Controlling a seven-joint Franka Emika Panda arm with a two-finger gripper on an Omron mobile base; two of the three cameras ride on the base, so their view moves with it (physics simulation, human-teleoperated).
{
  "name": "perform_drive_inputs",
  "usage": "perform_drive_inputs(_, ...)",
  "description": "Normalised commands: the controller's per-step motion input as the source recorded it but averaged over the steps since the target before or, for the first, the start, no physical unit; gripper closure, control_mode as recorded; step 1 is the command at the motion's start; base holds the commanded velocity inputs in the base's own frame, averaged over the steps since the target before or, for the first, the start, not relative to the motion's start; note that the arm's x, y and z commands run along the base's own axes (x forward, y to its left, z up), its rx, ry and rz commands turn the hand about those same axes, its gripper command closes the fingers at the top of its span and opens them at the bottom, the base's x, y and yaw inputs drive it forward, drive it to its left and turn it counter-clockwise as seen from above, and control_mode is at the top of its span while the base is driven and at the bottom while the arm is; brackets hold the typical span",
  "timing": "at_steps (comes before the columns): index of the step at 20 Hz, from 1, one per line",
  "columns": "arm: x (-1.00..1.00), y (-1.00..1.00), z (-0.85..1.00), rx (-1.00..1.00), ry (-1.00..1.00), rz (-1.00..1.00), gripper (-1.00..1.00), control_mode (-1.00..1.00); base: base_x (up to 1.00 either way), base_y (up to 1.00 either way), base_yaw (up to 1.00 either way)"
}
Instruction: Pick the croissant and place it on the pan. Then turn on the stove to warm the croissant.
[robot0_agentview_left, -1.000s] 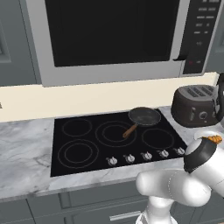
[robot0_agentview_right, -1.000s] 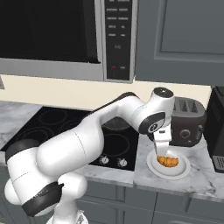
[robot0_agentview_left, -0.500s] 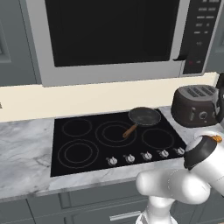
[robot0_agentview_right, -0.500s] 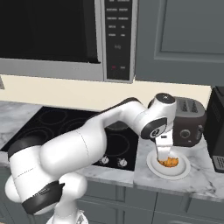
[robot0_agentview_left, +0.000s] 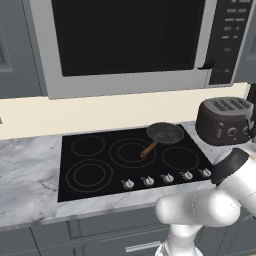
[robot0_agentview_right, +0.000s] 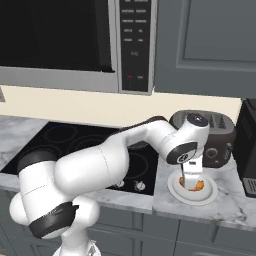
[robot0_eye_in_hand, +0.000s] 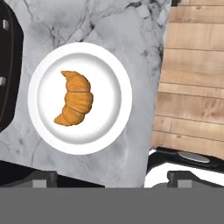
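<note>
Nearest the base, the white arm reaches forward and to the right, and its jaws (robot0_agentview_right: 192, 181) hang straight above a round white plate (robot0_agentview_right: 210, 193) that sits on the marble table (robot0_agentview_right: 235, 207) to the right of the stove (robot0_agentview_left: 100, 160). In the hand view the two dark fingertips (robot0_eye_in_hand: 43, 179) stand well apart at the bottom edge with nothing between them, so the jaws are released and hold nothing. The croissant (robot0_eye_in_hand: 75, 104) lies on the plate, a little off its middle; in the right base view its orange edge (robot0_agentview_right: 198, 185) peeks out beside the jaws, which are just above it, though whether they touch it cannot be told. The plate rests near the front edge of the table, with wooden floor (robot0_eye_in_hand: 192, 87) showing beyond that edge in the hand view. Further back on the table, behind the plate, stands a dark toaster (robot0_agentview_right: 216, 134). On the stove, a row of silver knobs (robot0_agentview_left: 166, 178) runs along the front, and the pan (robot0_agentview_left: 164, 133) sits on a rear burner toward the right, its wooden handle (robot0_agentview_left: 148, 149) pointing toward the front left. Well apart from the croissant, the pan is bare inside. Above the stove hangs a microwave (robot0_agentview_left: 135, 40).
</note>
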Motion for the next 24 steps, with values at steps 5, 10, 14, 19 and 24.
perform_drive_inputs(5,0.0,-0.07,-0.22,0.02,0.02,-0.01,-1.0,-1.0,0.0,0.0,0.0)
perform_drive_inputs(10,0.09,0.0,-0.16,0.01,0.03,0.0,-1.0,-1.0,0.0,0.0,0.0)
perform_drive_inputs(14,0.07,-0.08,-0.12,0.02,0.02,0.0,-1.0,-1.0,0.0,0.0,0.0)
perform_drive_inputs(19,0.06,-0.16,-0.06,0.02,0.0,0.0,-1.0,-1.0,0.0,0.0,0.0)
perform_drive_inputs(24,0.13,-0.1,-0.06,0.02,0.0,0.0,-1.0,-1.0,0.0,0.0,0.0)
